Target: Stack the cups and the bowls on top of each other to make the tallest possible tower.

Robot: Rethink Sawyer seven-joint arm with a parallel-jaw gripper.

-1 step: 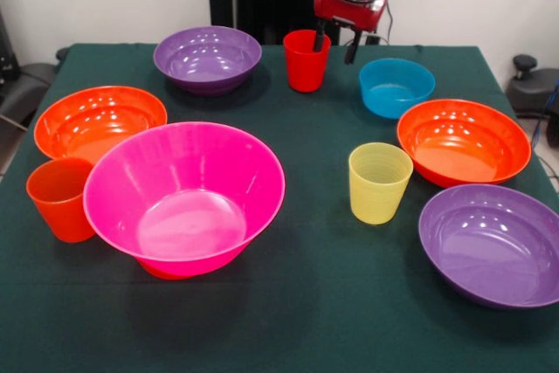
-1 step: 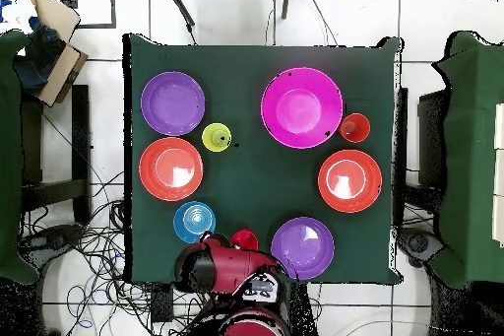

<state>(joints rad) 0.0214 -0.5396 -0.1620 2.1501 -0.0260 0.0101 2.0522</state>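
1. Pink, glossy and deep, the big plastic bowl (image 1: 184,198) stands alone on the dark green tablecloth (image 1: 297,303); nothing is stacked in it, though a sliver of orange shows under its base in the front view and cannot be identified.
2. Just beside the pink bowl, at its left in the front view, stands the orange ribbed plastic tumbler (image 1: 59,198), partly hidden behind the bowl's rim.
3. Behind that tumbler lies one wide orange plastic bowl (image 1: 99,122), its near edge covered by the pink bowl.
4. Right of the pink bowl stands the yellow ribbed plastic tumbler (image 1: 379,182), apart from it and upright.
5. Beyond the yellow tumbler lie the second wide orange bowl (image 1: 463,141) and the small blue plastic bowl (image 1: 396,86); nearer the camera, the purple plastic bowl (image 1: 495,244) is cut off by the right edge.
6. Far behind the pink bowl sits the other purple bowl (image 1: 207,58), and right of that the red ribbed plastic tumbler (image 1: 307,59).
7. The robot's pincer (image 1: 336,44) hangs well apart from the pink bowl, at the red tumbler's right rim, between it and the blue bowl.
8. Its two dark prongs stand moderately spread, grasping nothing; one prong overlaps the tumbler's rim in the picture.
9. In the overhead view the arm covers part of the red tumbler.
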